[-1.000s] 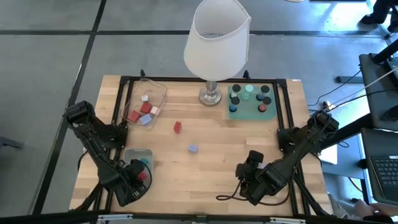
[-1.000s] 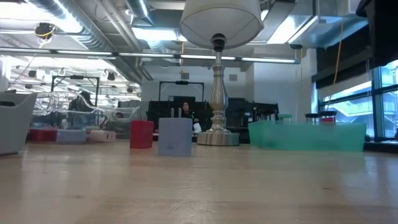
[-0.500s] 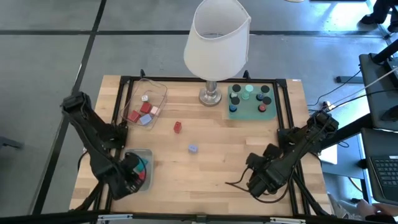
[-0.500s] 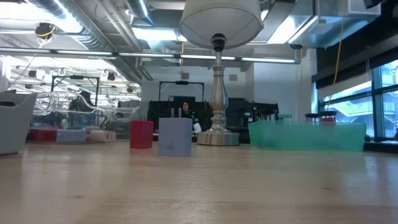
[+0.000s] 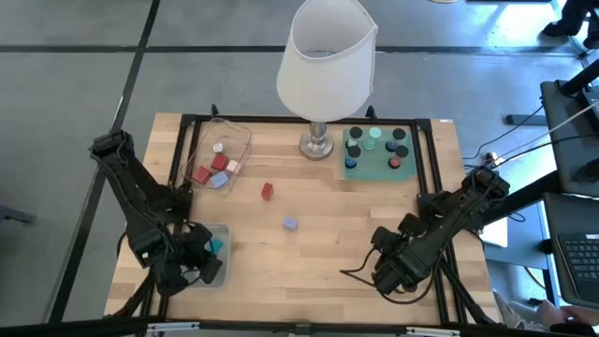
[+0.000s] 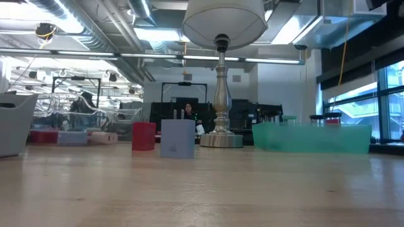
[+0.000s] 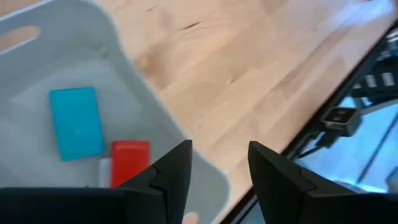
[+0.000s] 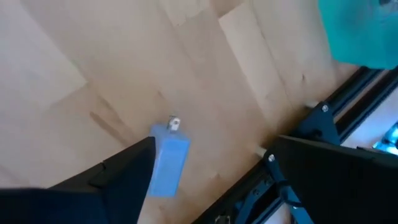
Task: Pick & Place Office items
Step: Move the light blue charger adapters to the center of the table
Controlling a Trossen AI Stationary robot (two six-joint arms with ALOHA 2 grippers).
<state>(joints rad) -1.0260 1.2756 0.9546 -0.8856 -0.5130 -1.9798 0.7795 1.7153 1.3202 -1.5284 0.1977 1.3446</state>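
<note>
My left gripper (image 5: 198,264) (image 7: 219,168) is open and empty, over the near edge of the grey-blue bin (image 5: 221,234). A teal block (image 7: 76,121) and a red block (image 7: 129,160) lie on the bin's floor. My right gripper (image 5: 382,251) (image 8: 224,168) is wide open and empty at the near right, above the table. A red block (image 5: 268,191) (image 6: 144,136) and a lavender block (image 5: 290,224) (image 6: 177,139) (image 8: 168,155) stand on the table's middle. Several more blocks lie in the clear tray (image 5: 232,139). Vials with black and mint caps stand in the green rack (image 5: 377,161).
A big white-shaded lamp (image 5: 326,56) stands at the far middle on its metal base (image 6: 221,140), between tray and rack. A black frame rail (image 5: 423,159) runs along the table's sides. Bare wood (image 5: 318,243) lies between the two grippers.
My left gripper has risen and moved to a spot above the bin. My right gripper has shifted a little toward the table's right edge and then kept still. The blocks on the table have not moved.
</note>
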